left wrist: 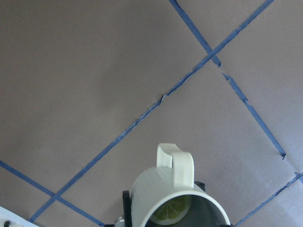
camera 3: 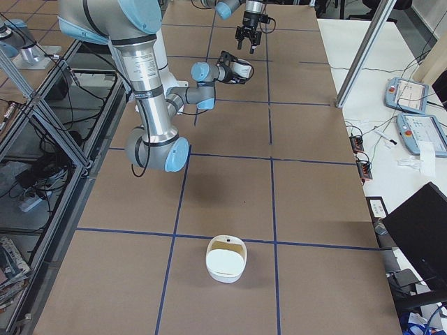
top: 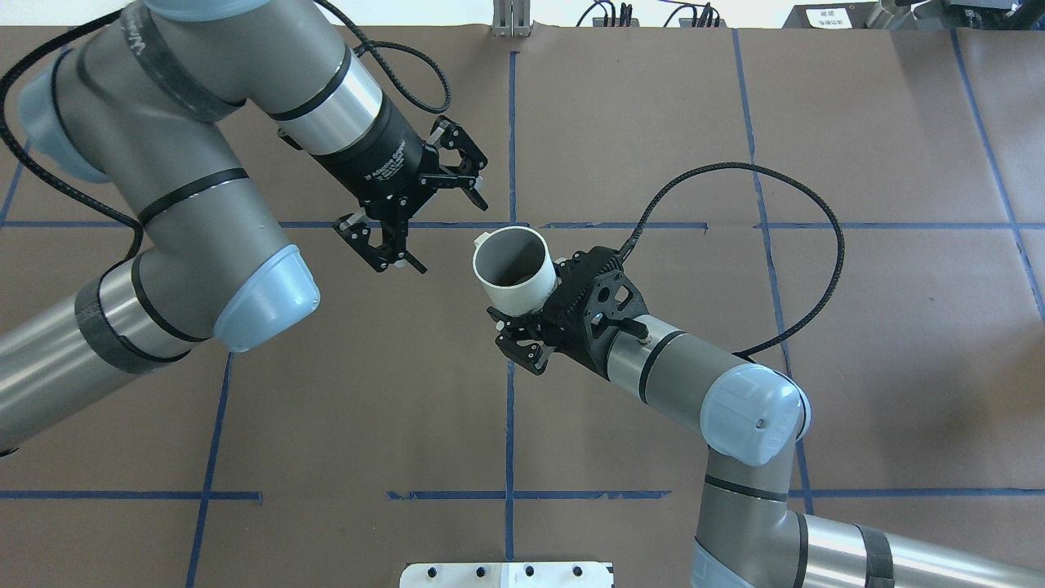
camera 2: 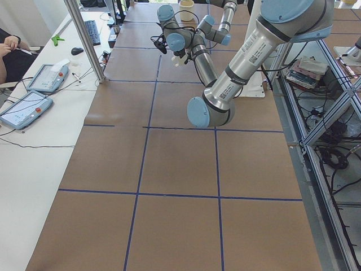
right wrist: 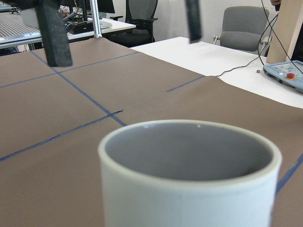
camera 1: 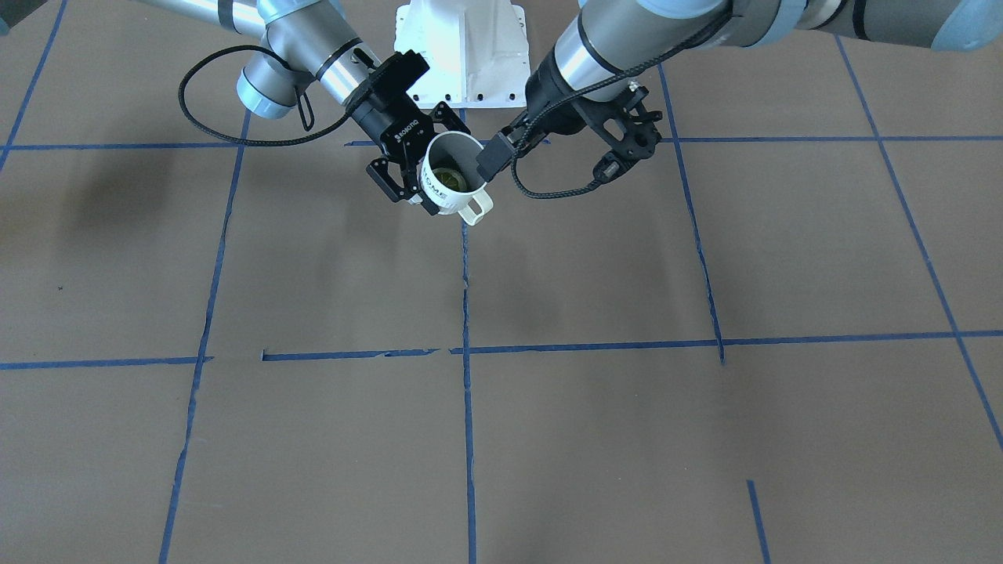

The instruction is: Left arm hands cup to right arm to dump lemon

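Note:
My right gripper (top: 531, 309) is shut on the white cup (top: 513, 268) and holds it in the air, roughly upright and slightly tilted, handle away from the wrist. In the front view the cup (camera 1: 453, 182) shows "HOME" lettering, and the yellow-green lemon (camera 1: 450, 178) lies inside it. My left gripper (top: 449, 233) is open and empty, a short way from the cup and apart from it. The left wrist view shows the cup (left wrist: 165, 184) with the lemon (left wrist: 170, 210) in it. The right wrist view shows the cup's rim (right wrist: 189, 137) close up; the lemon is hidden there.
A white bowl (camera 3: 225, 259) stands on the brown table far from both grippers, toward the robot's right end. Blue tape lines (camera 1: 468, 313) cross the table. The white robot base (camera 1: 462, 55) is behind the grippers. Control pendants (camera 2: 28, 96) lie on a side bench.

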